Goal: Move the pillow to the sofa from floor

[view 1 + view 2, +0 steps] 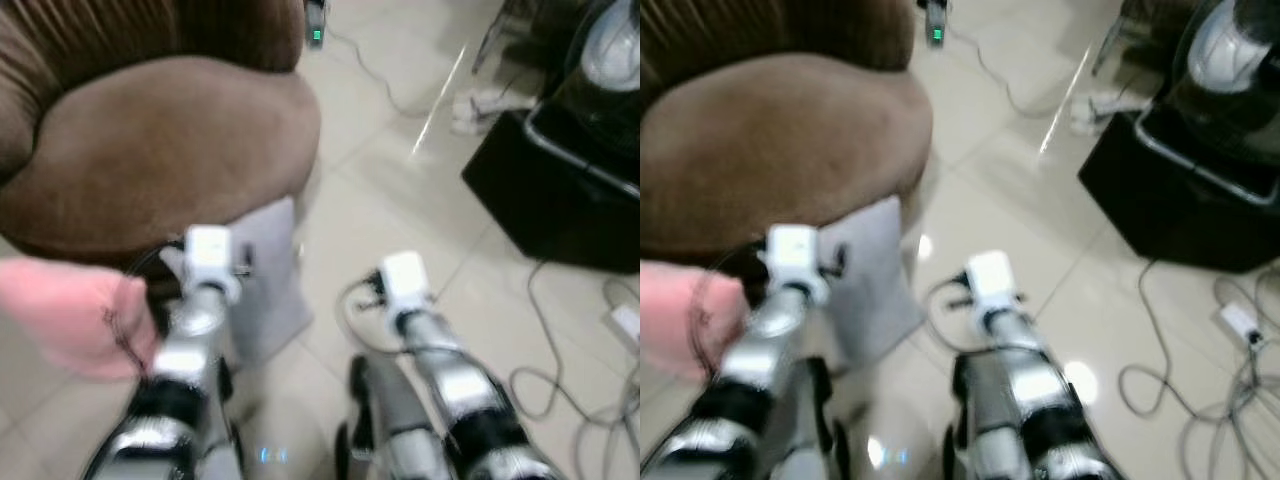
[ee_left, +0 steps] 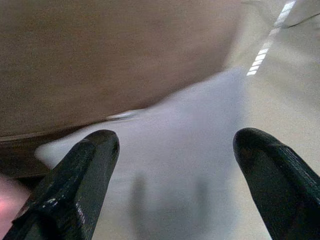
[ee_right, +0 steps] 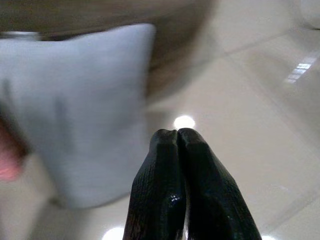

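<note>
A light grey pillow (image 1: pixel 272 285) stands on the tiled floor, leaning against the front of the brown sofa (image 1: pixel 160 150). My left arm (image 1: pixel 195 320) reaches toward it. In the left wrist view my left gripper (image 2: pixel 175 142) is open, its fingers (image 2: pixel 95 155) spread wide just in front of the pillow (image 2: pixel 180 150), with nothing between them. My right arm (image 1: pixel 425 340) is beside the pillow over bare floor. The right gripper (image 3: pixel 172 134) is shut and empty, with the pillow (image 3: pixel 85 110) off to one side of it.
A pink soft object (image 1: pixel 70 315) lies at the sofa's foot, left of my left arm. A black cabinet (image 1: pixel 550 200) stands to the right, with cables (image 1: pixel 560 390) trailing over the tiles. A small device with a green light (image 1: pixel 316 35) lies farther back.
</note>
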Robot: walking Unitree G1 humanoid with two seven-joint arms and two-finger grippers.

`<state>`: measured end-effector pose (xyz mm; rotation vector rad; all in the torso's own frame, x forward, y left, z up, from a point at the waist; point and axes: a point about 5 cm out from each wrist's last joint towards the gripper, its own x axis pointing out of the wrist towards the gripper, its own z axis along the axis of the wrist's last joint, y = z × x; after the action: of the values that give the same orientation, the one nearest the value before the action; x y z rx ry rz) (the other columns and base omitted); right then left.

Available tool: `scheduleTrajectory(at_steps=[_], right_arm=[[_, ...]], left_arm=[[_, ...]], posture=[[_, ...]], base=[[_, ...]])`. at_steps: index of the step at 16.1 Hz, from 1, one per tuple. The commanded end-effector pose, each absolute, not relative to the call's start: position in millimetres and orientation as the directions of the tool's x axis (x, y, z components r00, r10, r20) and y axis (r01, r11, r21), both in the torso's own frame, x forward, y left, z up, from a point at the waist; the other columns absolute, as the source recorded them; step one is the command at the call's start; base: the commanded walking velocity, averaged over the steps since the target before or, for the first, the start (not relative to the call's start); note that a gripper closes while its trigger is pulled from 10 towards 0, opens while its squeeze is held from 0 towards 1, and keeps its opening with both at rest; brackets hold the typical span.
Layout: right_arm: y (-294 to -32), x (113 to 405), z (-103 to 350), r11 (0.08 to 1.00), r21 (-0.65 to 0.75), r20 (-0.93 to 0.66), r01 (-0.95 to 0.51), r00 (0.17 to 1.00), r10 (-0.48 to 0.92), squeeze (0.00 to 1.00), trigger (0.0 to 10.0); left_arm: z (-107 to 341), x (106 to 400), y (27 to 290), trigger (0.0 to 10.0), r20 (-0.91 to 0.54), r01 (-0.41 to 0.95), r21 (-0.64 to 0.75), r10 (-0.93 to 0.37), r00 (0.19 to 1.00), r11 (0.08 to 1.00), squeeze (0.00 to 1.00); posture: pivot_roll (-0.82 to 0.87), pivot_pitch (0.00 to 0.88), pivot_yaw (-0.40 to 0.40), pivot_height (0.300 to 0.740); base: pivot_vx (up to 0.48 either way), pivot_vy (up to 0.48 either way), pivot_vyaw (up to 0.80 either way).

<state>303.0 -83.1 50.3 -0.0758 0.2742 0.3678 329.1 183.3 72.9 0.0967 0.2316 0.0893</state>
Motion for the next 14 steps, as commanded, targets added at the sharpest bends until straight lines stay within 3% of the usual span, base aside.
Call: scheduleTrajectory(at_steps=[1, 4, 5, 6, 9, 10, 11, 12, 14], right_arm=[[-97.9, 301.4, 44.1, 0.942, -0.036, -0.305, -0.334, 0.901, 0.308, 0.00, 10.0], [-111.3, 306.8, 46.6, 0.953, -0.048, -0.301, -0.300, 0.914, 0.273, 0.00, 10.0], [-112.8, 306.6, 46.0, 0.955, -0.047, -0.303, -0.293, 0.915, 0.266, 0.00, 10.0], [-111.7, 305.1, 44.3, 0.955, -0.045, -0.308, -0.294, 0.913, 0.267, 0.00, 10.0], [-109.6, 304.7, 43.3, 0.954, -0.040, -0.310, -0.298, 0.911, 0.272, 0.00, 10.0], [-108.8, 305.2, 43.6, 0.954, -0.038, -0.309, -0.298, 0.911, 0.272, 0.00, 10.0], [-108.2, 305.3, 43.7, 0.954, -0.037, -0.309, -0.299, 0.911, 0.273, 0.00, 10.0], [-107.5, 305.1, 43.3, 0.953, -0.036, -0.311, -0.301, 0.910, 0.275, 0.00, 10.0], [-106.8, 304.9, 43.1, 0.951, -0.037, -0.312, -0.308, 0.907, 0.282, 0.00, 10.0]], left_arm=[[63.1, 325.0, 177.6, 10.0, -0.265, -0.055, 0.117, 0.085, 0.960, 0.992, 0.00], [70.0, 330.8, 190.0, 10.0, -0.276, 0.026, 0.112, 0.006, 0.961, 0.993, 0.00], [70.4, 332.8, 197.9, 10.0, -0.325, 0.119, 0.133, -0.070, 0.943, 0.984, 0.00], [76.1, 335.9, 222.9, 10.0, -0.397, 0.218, 0.186, -0.129, 0.909, 0.958, 0.00], [97.2, 342.9, 259.0, 10.0, -0.410, 0.219, 0.297, -0.083, 0.908, 0.930, 0.00], [105.5, 346.1, 261.1, 10.0, -0.359, 0.184, 0.274, -0.077, 0.930, 0.944, 1.00], [105.9, 347.3, 255.7, 10.0, -0.351, 0.201, 0.281, -0.095, 0.932, 0.938, 1.00], [103.6, 349.4, 245.7, 10.0, -0.338, 0.207, 0.241, -0.118, 0.934, 0.948, 0.00], [101.2, 351.5, 235.1, 10.0, -0.310, 0.200, 0.137, -0.150, 0.939, 0.970, 0.00]], posture=[[-0.08, 0.201, -0.084, 0.560], [-0.08, 0.205, -0.079, 0.560], [-0.08, 0.208, -0.077, 0.560], [-0.07, 0.210, -0.074, 0.560], [-0.07, 0.210, -0.067, 0.560], [-0.07, 0.207, -0.066, 0.560], [-0.07, 0.207, -0.066, 0.560], [-0.07, 0.204, -0.072, 0.560], [-0.07, 0.199, -0.076, 0.560]], base=[[0.000, 0.000, 0.00], [0.000, 0.000, 0.00], [0.000, 0.000, 0.00], [0.000, 0.000, 0.00], [0.000, 0.000, 0.00], [0.000, 0.000, 0.00], [0.000, 0.000, 0.00], [0.000, 0.000, 0.00], [0.000, 0.000, 0.00]])
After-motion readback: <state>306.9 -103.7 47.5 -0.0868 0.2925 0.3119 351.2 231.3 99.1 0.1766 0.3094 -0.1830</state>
